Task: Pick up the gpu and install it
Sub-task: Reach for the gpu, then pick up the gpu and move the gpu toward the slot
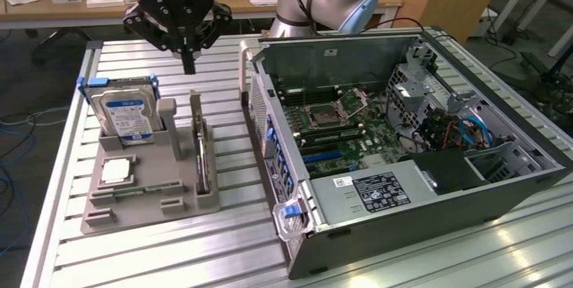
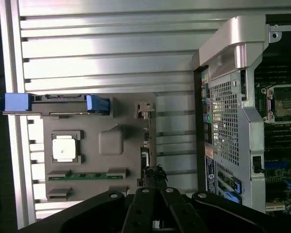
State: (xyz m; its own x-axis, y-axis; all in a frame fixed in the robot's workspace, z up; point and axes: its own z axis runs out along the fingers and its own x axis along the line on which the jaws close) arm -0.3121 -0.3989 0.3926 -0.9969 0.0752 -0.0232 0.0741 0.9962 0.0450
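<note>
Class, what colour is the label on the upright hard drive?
Blue and white; the label shows best in the exterior view.

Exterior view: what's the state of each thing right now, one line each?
hand: shut, empty, raised over the holder
gpu: standing on edge in the holder, untouched
hard drive: upright in the holder
chip: lying flat in its recess
computer case: side open, motherboard exposed

Oblique overview; overhead wrist; shared fixture [image 1: 143, 199] [image 2: 111, 143]
</note>
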